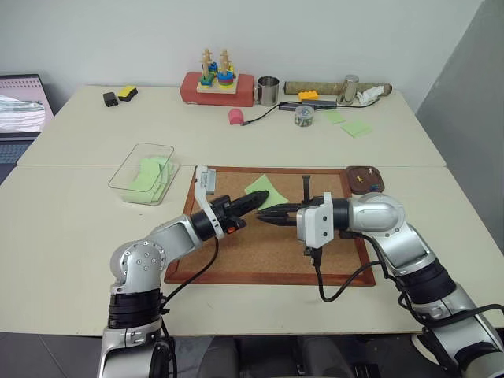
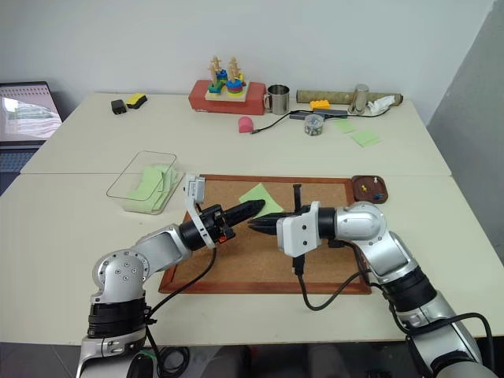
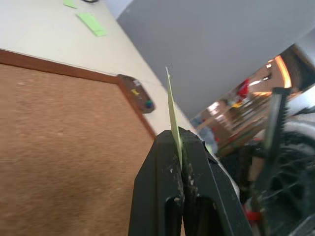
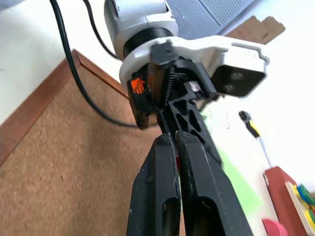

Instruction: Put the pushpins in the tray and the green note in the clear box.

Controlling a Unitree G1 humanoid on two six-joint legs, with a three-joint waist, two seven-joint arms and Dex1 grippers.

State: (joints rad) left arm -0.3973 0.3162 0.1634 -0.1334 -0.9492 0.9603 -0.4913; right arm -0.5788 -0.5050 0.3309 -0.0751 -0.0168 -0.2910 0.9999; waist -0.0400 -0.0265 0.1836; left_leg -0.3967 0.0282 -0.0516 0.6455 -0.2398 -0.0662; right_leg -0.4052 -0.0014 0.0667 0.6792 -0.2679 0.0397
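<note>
Pinching green note [image 3: 173, 123], left hand [image 1: 253, 202] level, tip-to-tip w/ right hand [image 1: 273, 213].

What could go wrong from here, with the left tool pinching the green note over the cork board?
The left tool grips the green note only at its edge, so the thin paper could slip or tear on the way to the clear box. The right tool, shut, sits tip to tip with the left, so the two could collide as the left swings away. Notes already lie in the box; the new one may catch on its wall.
</note>
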